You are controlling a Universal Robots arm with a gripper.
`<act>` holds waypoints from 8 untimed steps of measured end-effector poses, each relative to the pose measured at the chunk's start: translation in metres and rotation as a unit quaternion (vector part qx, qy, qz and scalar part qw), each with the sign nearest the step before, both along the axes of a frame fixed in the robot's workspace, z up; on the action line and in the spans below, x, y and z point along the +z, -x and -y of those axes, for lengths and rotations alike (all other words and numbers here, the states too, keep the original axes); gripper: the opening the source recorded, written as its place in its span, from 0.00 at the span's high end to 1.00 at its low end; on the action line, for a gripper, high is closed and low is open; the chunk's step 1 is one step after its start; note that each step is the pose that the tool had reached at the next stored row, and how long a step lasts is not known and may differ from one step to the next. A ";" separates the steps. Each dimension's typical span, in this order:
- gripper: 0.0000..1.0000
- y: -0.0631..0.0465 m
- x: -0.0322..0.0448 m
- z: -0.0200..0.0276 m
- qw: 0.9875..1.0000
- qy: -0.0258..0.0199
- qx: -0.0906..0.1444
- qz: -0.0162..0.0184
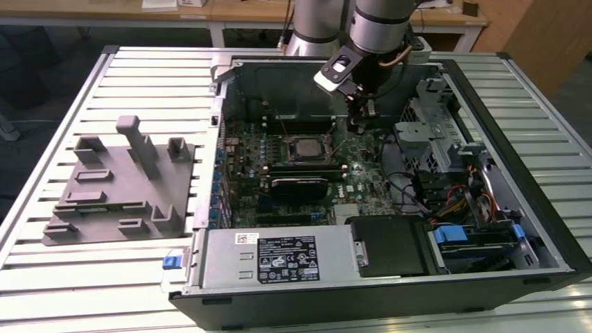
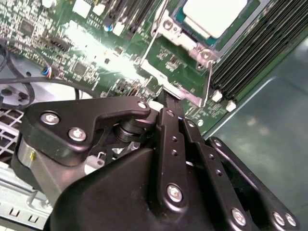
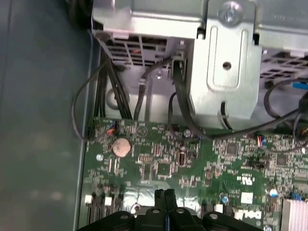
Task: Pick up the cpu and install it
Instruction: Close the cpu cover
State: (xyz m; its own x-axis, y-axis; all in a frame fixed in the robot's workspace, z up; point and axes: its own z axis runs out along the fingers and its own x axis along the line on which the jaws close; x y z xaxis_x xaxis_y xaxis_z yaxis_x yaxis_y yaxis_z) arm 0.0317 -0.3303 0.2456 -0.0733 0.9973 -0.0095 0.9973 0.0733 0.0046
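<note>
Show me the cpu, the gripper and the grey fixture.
cpu (image 2: 215,14): second wrist view, middle of its silvery top.
gripper (image 3: 165,194): first wrist view, where the two fingertips meet.
grey fixture (image 1: 107,208): exterior view, on its flat base.

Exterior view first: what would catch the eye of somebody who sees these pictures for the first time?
The open computer case stands out, with the gripper down inside it over the green motherboard. Just to the gripper's left in the exterior view, the pale cpu lies in its socket. A grey fixture sits on the slatted table at that view's left.
</note>
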 end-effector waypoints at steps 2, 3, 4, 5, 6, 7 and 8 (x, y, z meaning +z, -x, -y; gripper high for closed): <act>0.88 0.004 0.0000 0.0000 1.000 0.000 0.000 0.000; 0.88 0.005 0.0000 0.0000 1.000 0.000 0.000 0.000; 0.88 0.007 0.0000 0.0000 1.000 0.000 0.000 0.000; 0.88 0.008 0.0000 0.0000 1.000 0.000 0.000 0.000; 0.88 0.009 -0.0001 0.0000 1.000 0.000 0.000 0.000; 0.88 0.011 -0.0002 0.0000 1.000 0.000 0.000 0.000; 0.88 0.012 -0.0002 0.0000 1.000 0.000 0.000 0.000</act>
State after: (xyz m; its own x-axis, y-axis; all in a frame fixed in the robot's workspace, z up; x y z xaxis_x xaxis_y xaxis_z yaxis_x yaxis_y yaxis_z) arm 0.0197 -0.3303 0.2454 -0.0733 0.9973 -0.0094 0.9973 0.0734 0.0046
